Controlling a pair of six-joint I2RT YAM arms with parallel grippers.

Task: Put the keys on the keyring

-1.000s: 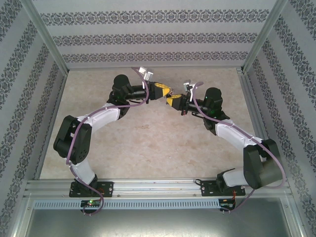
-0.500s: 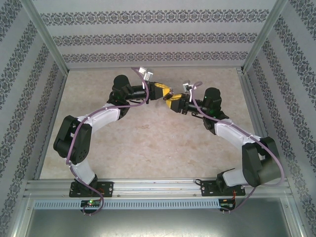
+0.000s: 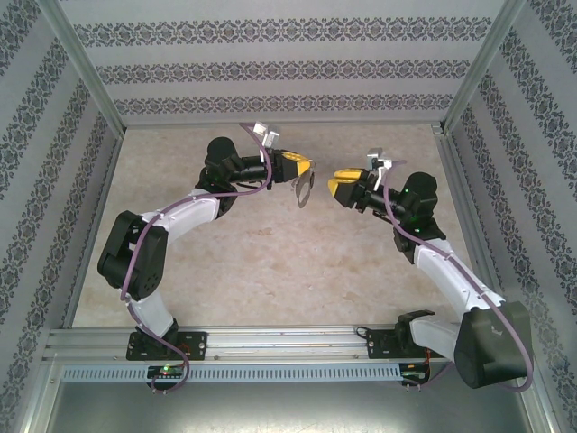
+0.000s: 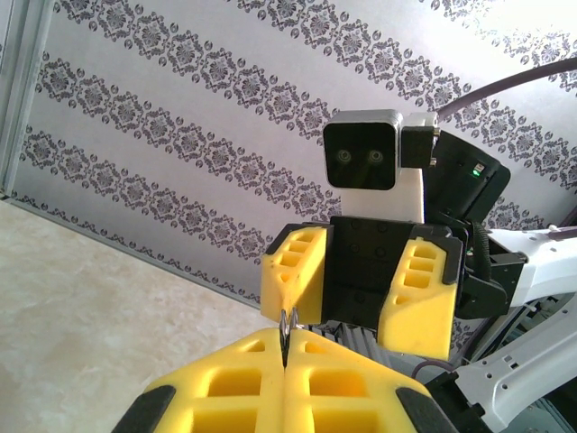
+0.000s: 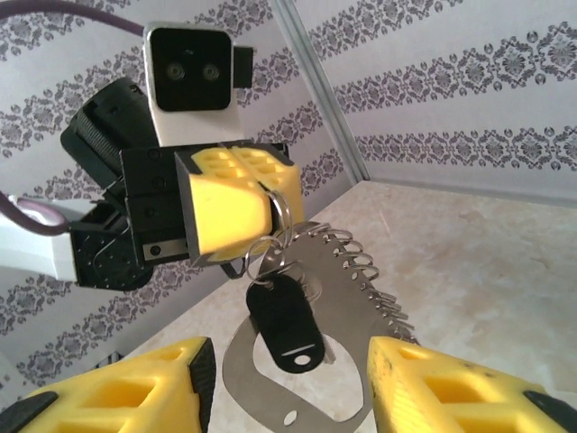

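My left gripper (image 3: 306, 167) is shut on the thin wire ring at the top of the keyring (image 3: 303, 191), which hangs below it over the table's far middle. In the right wrist view the keyring (image 5: 347, 289) is a flat silver oval loop with several small rings along one edge. A black-headed key (image 5: 284, 320) dangles from the wire rings in front of it, just under the left gripper (image 5: 261, 194). My right gripper (image 3: 335, 185) faces it a short way to the right. Its yellow fingers (image 5: 117, 397) stand open and hold nothing. The ring's edge (image 4: 287, 327) pokes out between my left fingers.
Patterned walls and metal frame posts (image 3: 86, 77) enclose the beige table (image 3: 270, 271). The aluminium rail (image 3: 270, 341) with both arm bases runs along the near edge. The right gripper (image 4: 356, 289) hangs directly opposite the left one.
The right gripper has opened and drawn back to the right, away from the left gripper. The keyring with the key now hangs from the left gripper alone.
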